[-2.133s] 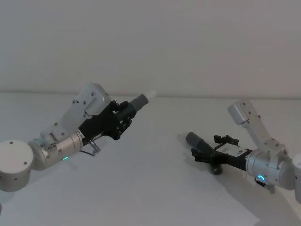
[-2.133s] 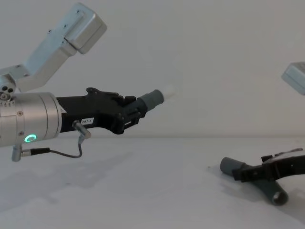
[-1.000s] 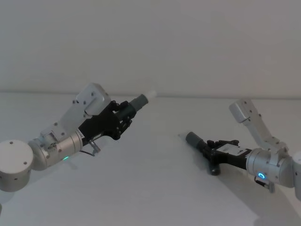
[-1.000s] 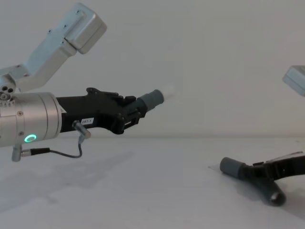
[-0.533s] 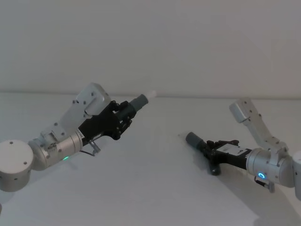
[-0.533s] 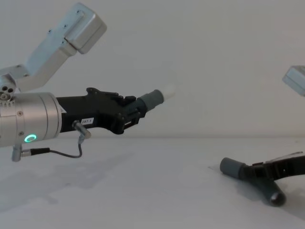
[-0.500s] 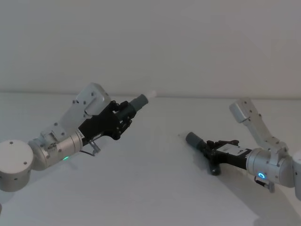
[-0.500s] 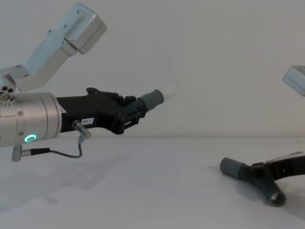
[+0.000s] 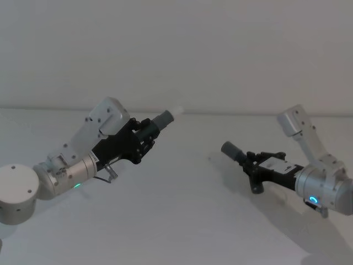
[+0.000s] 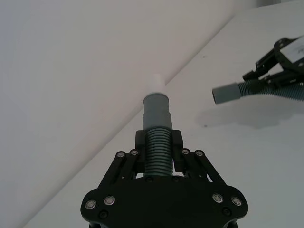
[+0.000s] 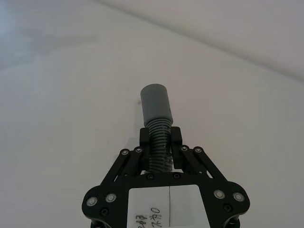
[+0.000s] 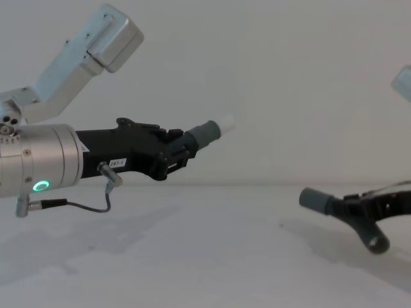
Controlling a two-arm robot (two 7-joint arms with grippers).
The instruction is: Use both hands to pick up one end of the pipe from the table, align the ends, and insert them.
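Note:
My left gripper (image 9: 144,134) (image 12: 176,151) hangs above the white table (image 9: 176,221), shut on the ribbed part of the short straight pipe piece (image 10: 157,156). That piece's grey collar (image 9: 163,119) (image 12: 205,133) ends in a white tip and points up toward the right. At the right, my right gripper (image 9: 252,161) (image 11: 160,137) is shut on the curved pipe piece (image 12: 359,221), held slightly above the table. Its smooth collar (image 9: 230,150) (image 11: 155,102) (image 10: 225,93) points left, toward the other arm. The curved piece's second end (image 12: 377,243) hangs lower. The two collars stay well apart.
A plain pale wall rises behind the table's far edge (image 9: 220,114). The curved piece throws a shadow (image 10: 237,118) on the white surface beneath it.
The right gripper closed on the curved piece and raised it off the table, drifting a little right. The left arm and its piece have not moved.

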